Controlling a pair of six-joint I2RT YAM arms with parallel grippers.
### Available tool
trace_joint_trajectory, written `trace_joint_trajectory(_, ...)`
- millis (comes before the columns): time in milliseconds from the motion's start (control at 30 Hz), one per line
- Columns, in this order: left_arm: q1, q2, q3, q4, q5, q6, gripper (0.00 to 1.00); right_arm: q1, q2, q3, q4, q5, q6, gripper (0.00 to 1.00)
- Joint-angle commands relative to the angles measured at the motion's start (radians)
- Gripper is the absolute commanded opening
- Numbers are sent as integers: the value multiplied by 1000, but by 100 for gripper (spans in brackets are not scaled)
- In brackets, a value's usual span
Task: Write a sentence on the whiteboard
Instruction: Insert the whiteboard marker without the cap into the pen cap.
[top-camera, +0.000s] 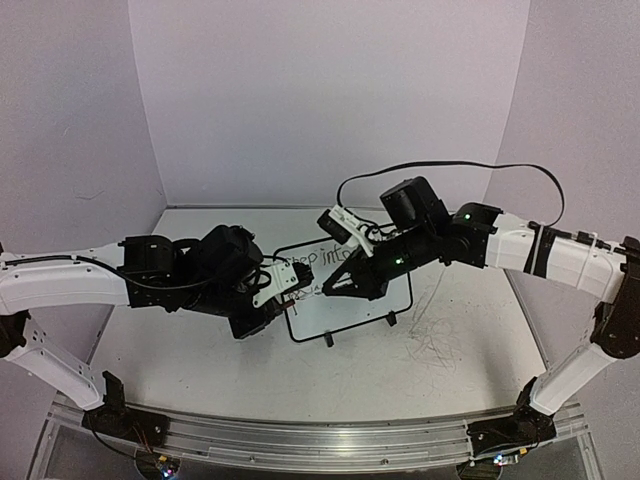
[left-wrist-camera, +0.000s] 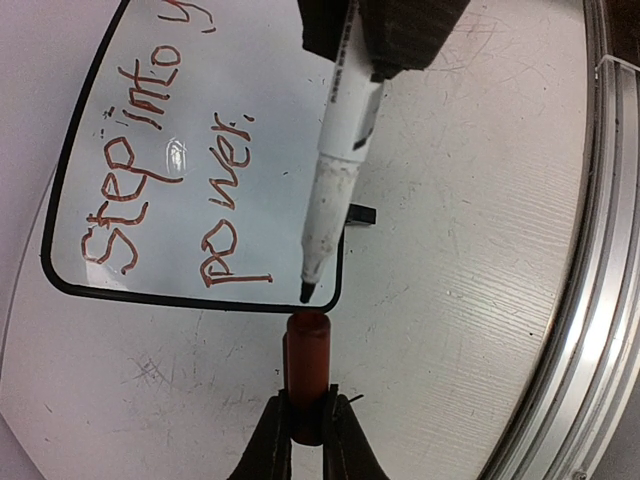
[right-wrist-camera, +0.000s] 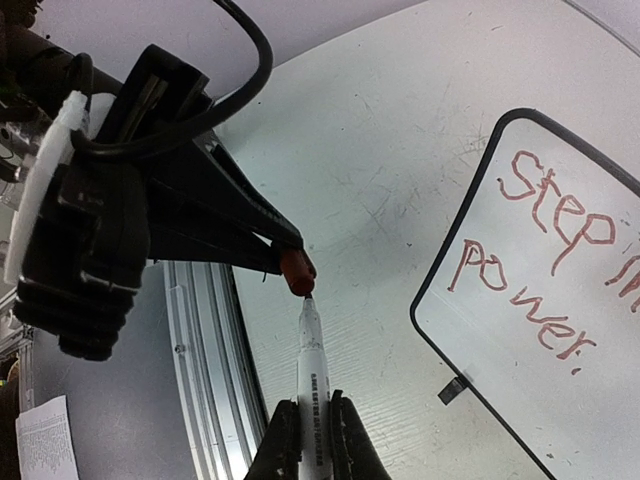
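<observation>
Closest to us in the left wrist view, the left gripper (left-wrist-camera: 308, 412) pinches the closed end of a red cap (left-wrist-camera: 307, 355), its two dark fingers pressed against the cap's sides, open end pointing away. Just beyond it hangs a marker (left-wrist-camera: 337, 170) with a white barrel and a dark tip. The tip sits right at the cap's mouth, and we cannot tell whether the two touch.

From the right wrist we see the right gripper (right-wrist-camera: 314, 425) clamped around the marker's barrel, the pen aimed straight at the cap. Both grippers meet nose to nose above the counter (top-camera: 200, 370), a little left of its middle.

We find the whiteboard (left-wrist-camera: 285, 120) on the counter just past the meeting point, between the two arms, with both grippers covering part of it in the top view. Its thin black frame and rounded corners show clearly, and one small black foot (left-wrist-camera: 362, 214) pokes out at the edge nearest the marker.

We read the sentence (left-wrist-camera: 150, 190) in thin reddish-brown handwriting on two lines: "Step into y…", cut off by the picture's edge, and "power." with a full stop below it.

Grey scuffs mark the counter around the board, and an aluminium rail (left-wrist-camera: 590, 260) runs along its near edge.
</observation>
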Motion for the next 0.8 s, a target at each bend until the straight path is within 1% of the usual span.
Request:
trace_joint_trajectory(0, -5, -34, 8, 31, -10, -11, 0, -1, 10, 13, 48, -6, 9, 0)
trace_joint_trajectory(767, -12, -25, 10, 35, -10, -11, 0, -1, 9, -13, 65, -29, 13, 0)
